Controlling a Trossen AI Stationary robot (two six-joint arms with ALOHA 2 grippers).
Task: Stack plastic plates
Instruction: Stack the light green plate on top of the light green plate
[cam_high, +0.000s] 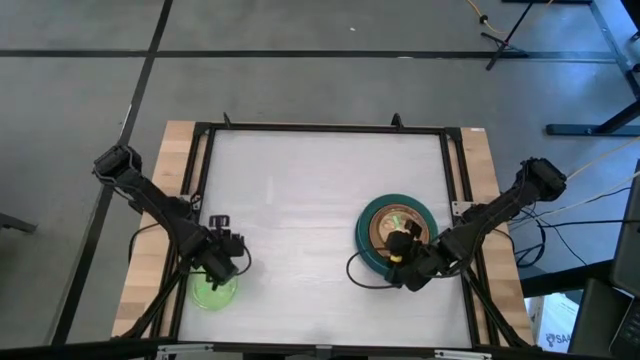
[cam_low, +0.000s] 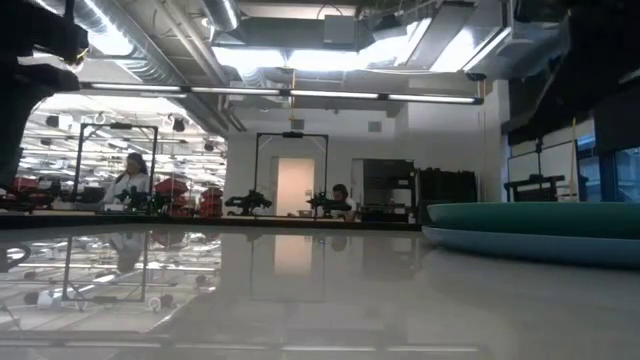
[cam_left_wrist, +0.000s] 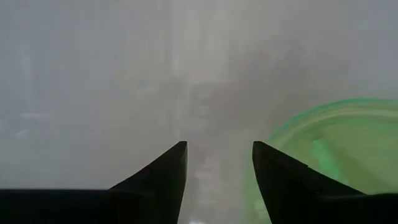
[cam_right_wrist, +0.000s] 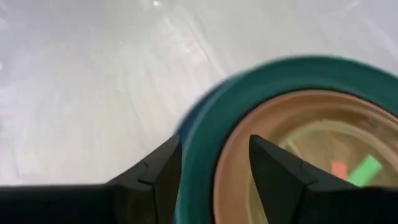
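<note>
White table (cam_high: 300, 220) reflects the lit room; both grippers' fingers seemingly parted, empty.

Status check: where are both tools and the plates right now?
Left tool open over lime-green plate, front left. Right tool open at the plate stack rim, straddling it. Nothing in the way.

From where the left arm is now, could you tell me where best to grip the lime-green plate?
Probably by its raised rim. The lime-green plate lies flat on the table, so nothing else offers purchase. The open left claw sits just beside it: come down from above, one finger inside the rim, one outside.
</note>
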